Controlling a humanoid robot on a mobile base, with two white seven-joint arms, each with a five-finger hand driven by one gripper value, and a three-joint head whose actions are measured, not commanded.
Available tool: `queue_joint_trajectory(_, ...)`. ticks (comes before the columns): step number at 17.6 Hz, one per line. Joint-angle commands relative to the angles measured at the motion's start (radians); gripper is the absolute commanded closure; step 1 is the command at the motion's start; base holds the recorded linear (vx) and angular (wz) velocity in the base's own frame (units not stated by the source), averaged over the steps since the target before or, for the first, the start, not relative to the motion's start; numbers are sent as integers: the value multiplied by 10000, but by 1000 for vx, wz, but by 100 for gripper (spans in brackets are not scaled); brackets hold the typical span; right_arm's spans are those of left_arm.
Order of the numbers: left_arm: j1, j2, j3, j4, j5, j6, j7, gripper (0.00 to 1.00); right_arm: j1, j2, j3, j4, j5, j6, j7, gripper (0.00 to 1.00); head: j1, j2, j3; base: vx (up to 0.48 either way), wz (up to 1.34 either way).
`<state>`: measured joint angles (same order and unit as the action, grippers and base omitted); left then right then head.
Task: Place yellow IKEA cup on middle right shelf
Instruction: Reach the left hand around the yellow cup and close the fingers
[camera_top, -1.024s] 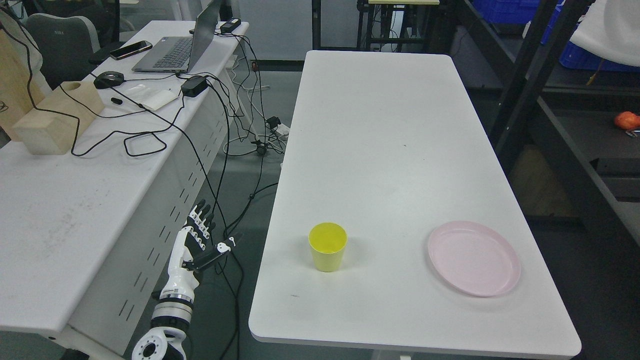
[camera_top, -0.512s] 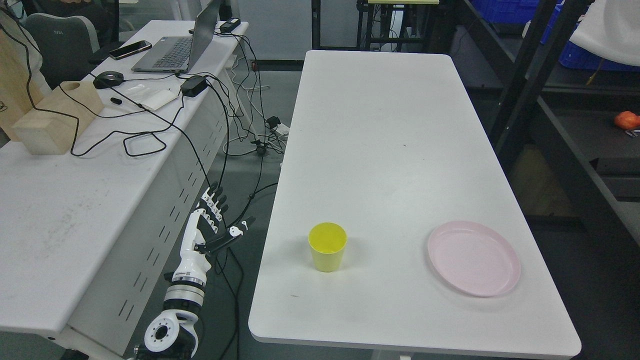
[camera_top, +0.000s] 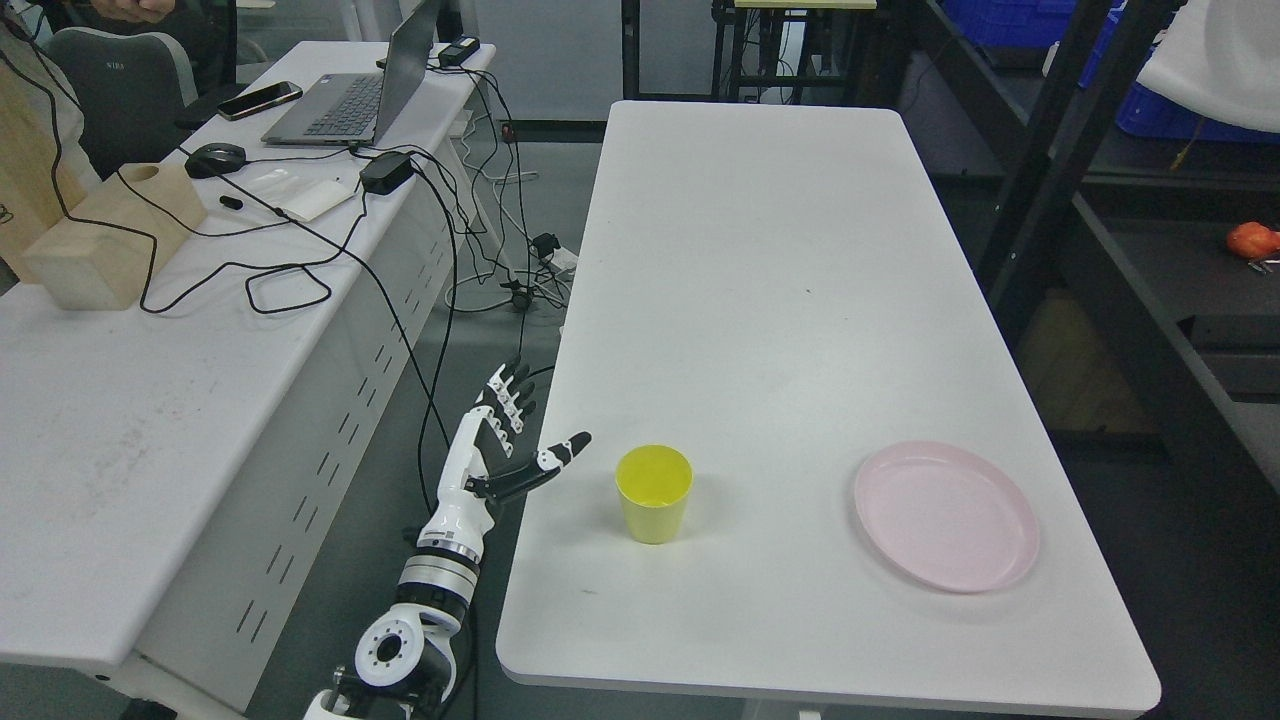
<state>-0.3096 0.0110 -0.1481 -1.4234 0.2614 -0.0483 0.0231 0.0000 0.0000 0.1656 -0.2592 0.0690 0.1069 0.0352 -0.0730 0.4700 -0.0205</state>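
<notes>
Yellow cup (camera_top: 654, 492) sits upright on the white table (camera_top: 760, 300), near the front edge and closer to the left edge than the right. Pink plate (camera_top: 946, 516) is well apart from it, by the right edge. Left hand (camera_top: 495, 455) hangs at the table's left edge, fingers spread, thumb pointing at the cup, gripping nothing, not touching it.

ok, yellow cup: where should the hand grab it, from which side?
Wrap the side wall of the yellow cup around mid-height, coming from its left, where the open left hand already is. It stands upright, mouth up, tapering toward the base, so a side grasp probably beats pinching the rim. The pink plate sits well clear on the right.
</notes>
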Motion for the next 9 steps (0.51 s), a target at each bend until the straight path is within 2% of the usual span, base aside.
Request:
queue_joint_trajectory(1, -79, 64, -1801, 198, 39, -8, -62, 1, 61, -175, 0, 0, 0, -10, 1, 1, 0, 0, 0, 0, 0)
queue_joint_trajectory(9, -64, 64, -2630, 474, 423, 7, -62, 2, 61, -175, 0, 0, 0, -10, 16, 1, 0, 0, 0, 0, 0)
